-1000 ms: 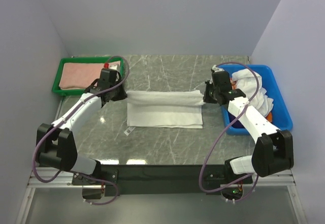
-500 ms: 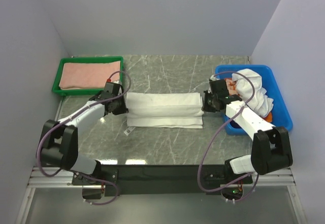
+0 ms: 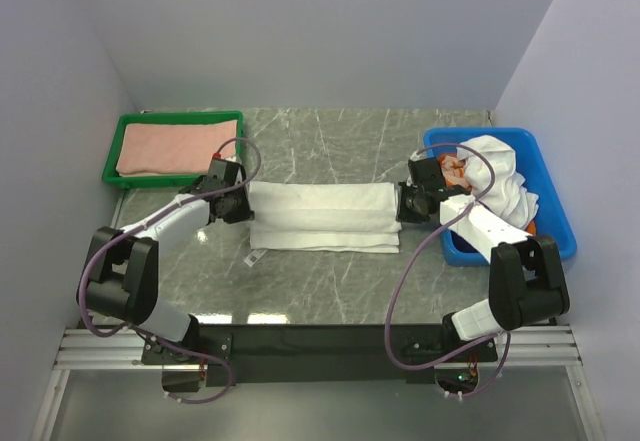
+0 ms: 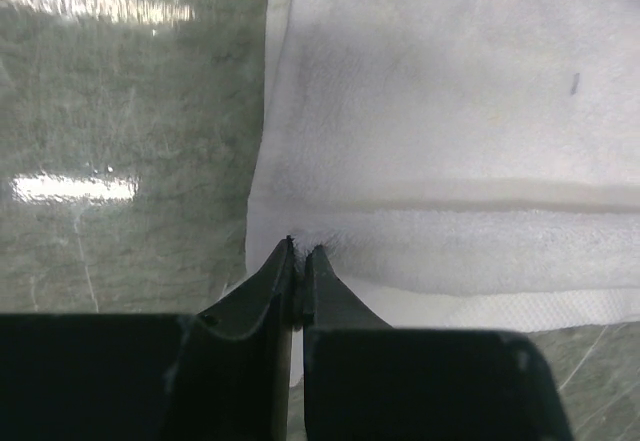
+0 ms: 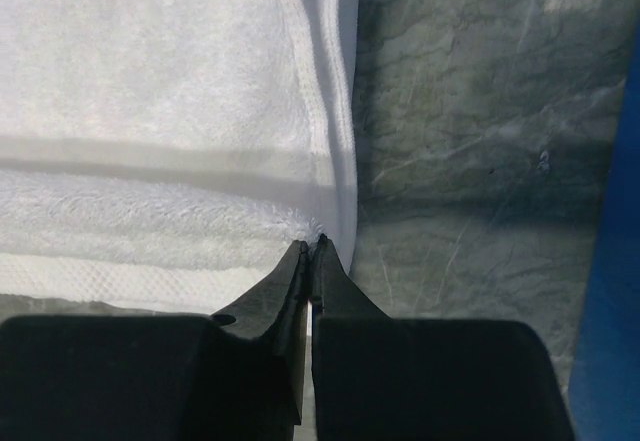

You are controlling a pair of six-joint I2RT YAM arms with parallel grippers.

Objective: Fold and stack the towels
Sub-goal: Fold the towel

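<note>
We note left gripper (image 3: 243, 208) and right gripper (image 3: 402, 204) both clamped tight on opposite ends of the white towel (image 3: 322, 216), centre frame. Risk: retreating before release drags the fold open

The folded towel (image 3: 322, 216) lies on the table (image 3: 330, 286) between the two grippers, its left end at the left gripper (image 3: 243, 206) and its right end at the right gripper (image 3: 402, 204). Behind and left of the left gripper, a tray (image 3: 112, 156) holds a flat towel (image 3: 178, 147). Just right of the right gripper, a bin (image 3: 560, 233) holds a heap of towels (image 3: 500, 186).
</note>
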